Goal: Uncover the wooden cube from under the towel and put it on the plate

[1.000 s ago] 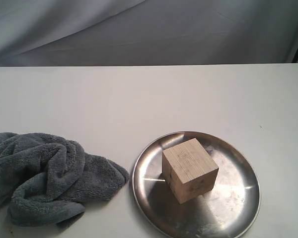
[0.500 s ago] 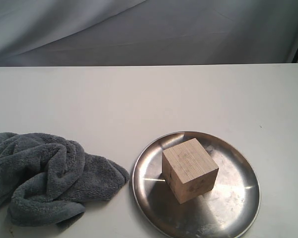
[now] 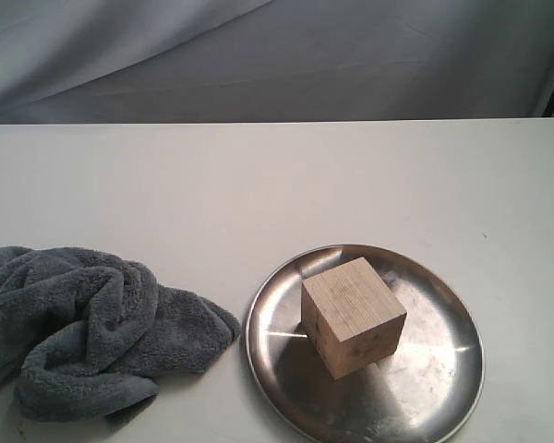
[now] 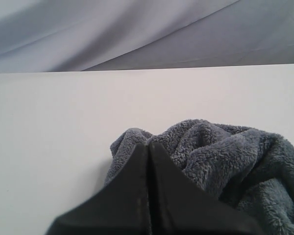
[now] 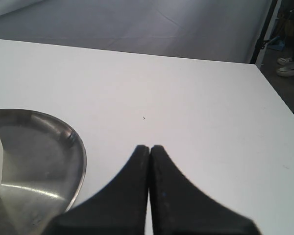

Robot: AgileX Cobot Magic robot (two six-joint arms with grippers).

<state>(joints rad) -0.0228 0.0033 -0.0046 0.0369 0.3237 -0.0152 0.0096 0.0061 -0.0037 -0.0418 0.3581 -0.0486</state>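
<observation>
- Sitting uncovered on the plate, the wooden cube is resting flat near the dish's middle, one corner turned toward the camera, as I am watching from the remote console.
- I am seeing the silver plate lying on the white table, at the lower right of the exterior view, its scratched surface reflecting the block.
- The towel is lying crumpled in a heap on the table to the plate's left, its nearest fold just beside the rim; I cannot tell whether they are touching.
- My left gripper is pointing at the towel's edge, fingers pressed together and clenched on nothing.
- My right gripper is pointing across bare table beside the plate, fingers likewise pressed together and gripping nothing.
- A grey cloth backdrop is draping behind the table's far edge.
</observation>
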